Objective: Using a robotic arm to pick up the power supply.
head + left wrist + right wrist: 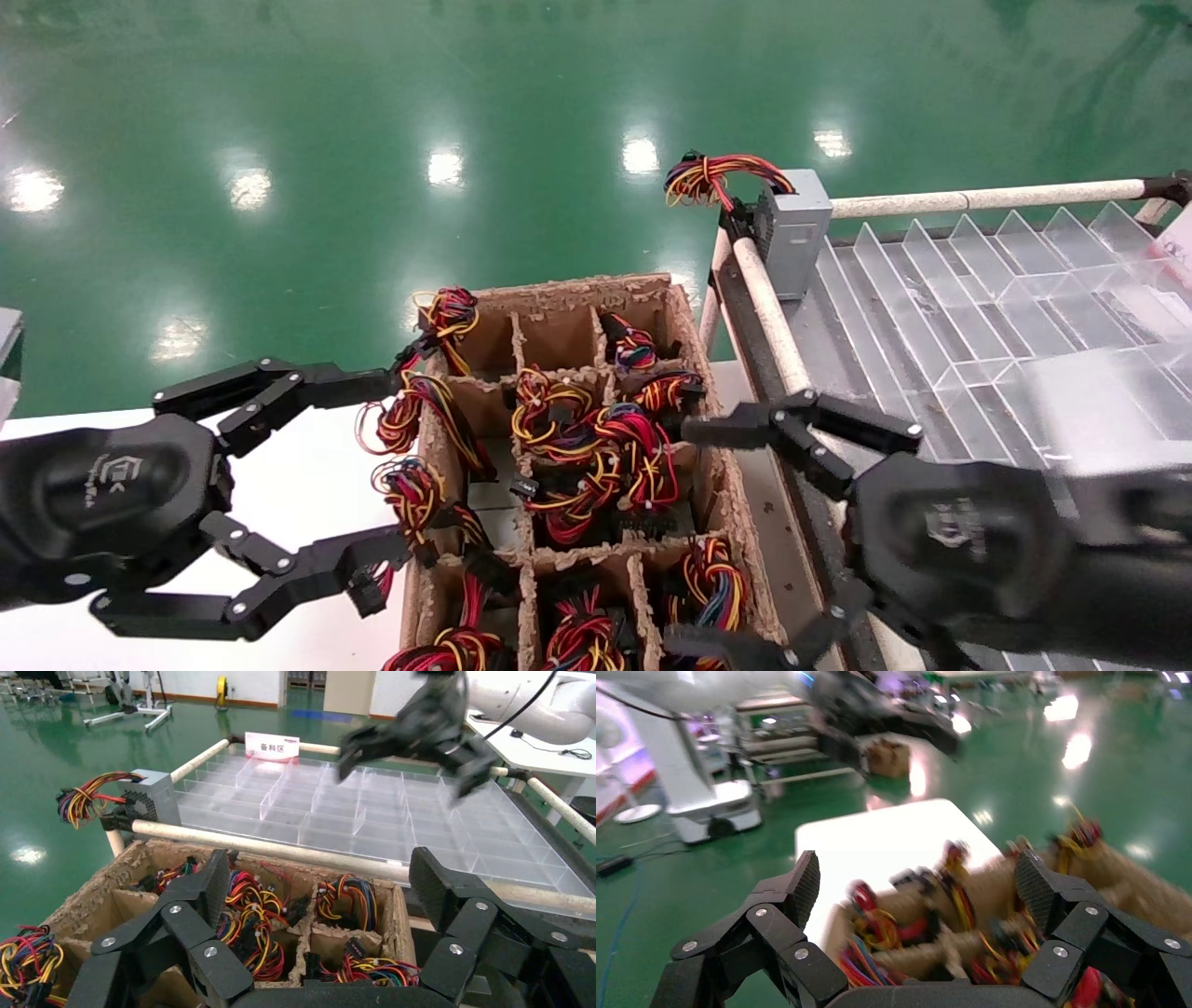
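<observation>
Power supplies (596, 457) are seen packed in the cells of a divided cardboard box (684, 321), their red, yellow and black wire bundles spilling over its rims. One more grey power supply (792, 228) is stood at the far left corner of a clear partitioned tray (978, 280), wires hanging past the tray's rail. The left gripper (396, 485) is held wide open at the box's left wall, empty. The right gripper (694, 536) is spread open over the box's right edge, nothing being gripped.
</observation>
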### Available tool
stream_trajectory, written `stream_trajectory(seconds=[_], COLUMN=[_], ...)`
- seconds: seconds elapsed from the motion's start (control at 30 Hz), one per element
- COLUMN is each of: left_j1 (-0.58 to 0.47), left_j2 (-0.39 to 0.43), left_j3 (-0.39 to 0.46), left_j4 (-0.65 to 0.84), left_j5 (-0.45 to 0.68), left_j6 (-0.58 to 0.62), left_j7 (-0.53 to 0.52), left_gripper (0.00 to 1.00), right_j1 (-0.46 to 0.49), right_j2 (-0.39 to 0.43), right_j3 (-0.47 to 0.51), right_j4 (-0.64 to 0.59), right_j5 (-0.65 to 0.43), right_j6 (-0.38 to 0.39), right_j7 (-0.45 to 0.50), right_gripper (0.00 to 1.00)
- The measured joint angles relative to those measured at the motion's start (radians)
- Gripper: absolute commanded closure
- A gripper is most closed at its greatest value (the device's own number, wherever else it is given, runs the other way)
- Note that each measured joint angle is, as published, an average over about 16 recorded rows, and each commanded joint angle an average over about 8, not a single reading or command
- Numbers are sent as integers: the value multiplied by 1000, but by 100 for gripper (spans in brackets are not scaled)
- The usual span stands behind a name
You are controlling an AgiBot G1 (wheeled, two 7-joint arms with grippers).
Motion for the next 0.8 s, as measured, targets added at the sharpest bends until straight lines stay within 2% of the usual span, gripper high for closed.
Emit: stream_trajectory(seconds=[0.2, 0.47, 0.6, 0.7, 0.8], left_j1=[0, 0, 0, 0, 0], left_j2=[0, 0, 0, 0, 0], left_j3=[0, 0, 0, 0, 0], left_j4=[0, 0, 0, 0, 0], left_j5=[0, 0, 0, 0, 0], left_j6=[0, 0, 0, 0, 0], left_j7=[0, 0, 0, 0, 0], left_gripper=[100, 100, 100, 100, 100], right_j1=[113, 292, 361, 401, 430], right_j2=[-160, -437, -547, -603, -640], right_j3=[-66, -155, -188, -210, -229], right_j4=[-175, -488, -636, -720, -780], right_j5=[-117, -253, -293, -313, -322], right_j6=[71, 176, 221, 253, 285], right_j7=[-34, -103, -138, -162, -183], right_gripper=[0, 0, 0, 25, 62])
